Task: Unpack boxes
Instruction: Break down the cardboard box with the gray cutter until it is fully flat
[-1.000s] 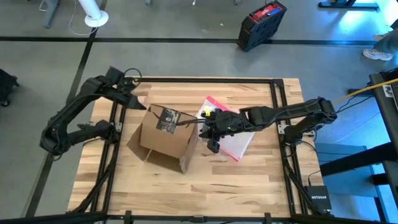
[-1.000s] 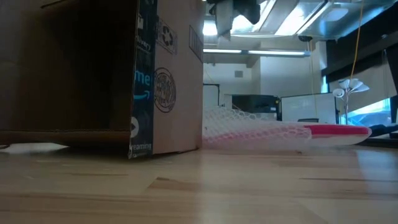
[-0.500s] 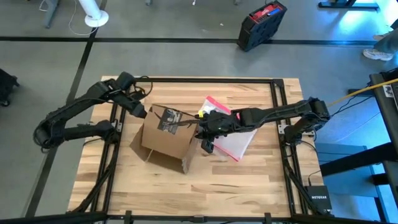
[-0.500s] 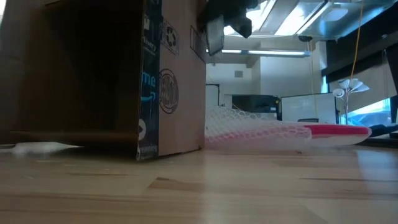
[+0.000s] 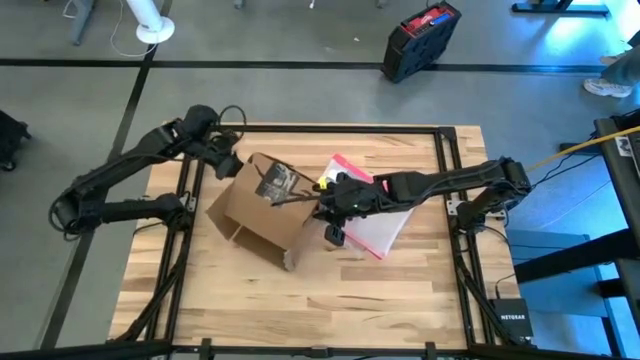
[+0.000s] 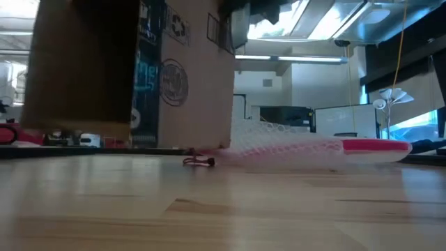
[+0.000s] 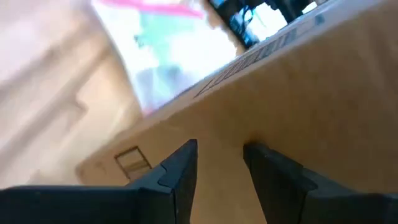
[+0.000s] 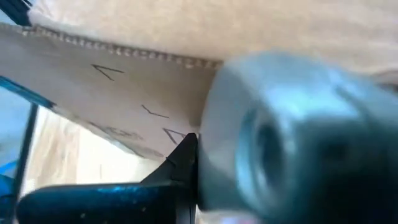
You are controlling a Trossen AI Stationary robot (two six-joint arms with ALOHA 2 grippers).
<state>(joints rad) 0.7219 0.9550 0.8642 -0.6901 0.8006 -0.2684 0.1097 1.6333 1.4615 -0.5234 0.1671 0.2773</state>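
Box [image 5: 262,205] tilted off the table, gripped by the left [image 5: 232,168] hand, interior unseen

The high view looks straight down on the whole pale wooden slatted bench [image 5: 400,300] and the grey floor around it. The low view sits at bench-top level, looking across into the room, very near the brown corrugated cardboard box [image 6: 188,77]. Both share that box [image 5: 262,205]. Each wrist view is pressed close against cardboard [image 7: 323,93], filling part of the frame.
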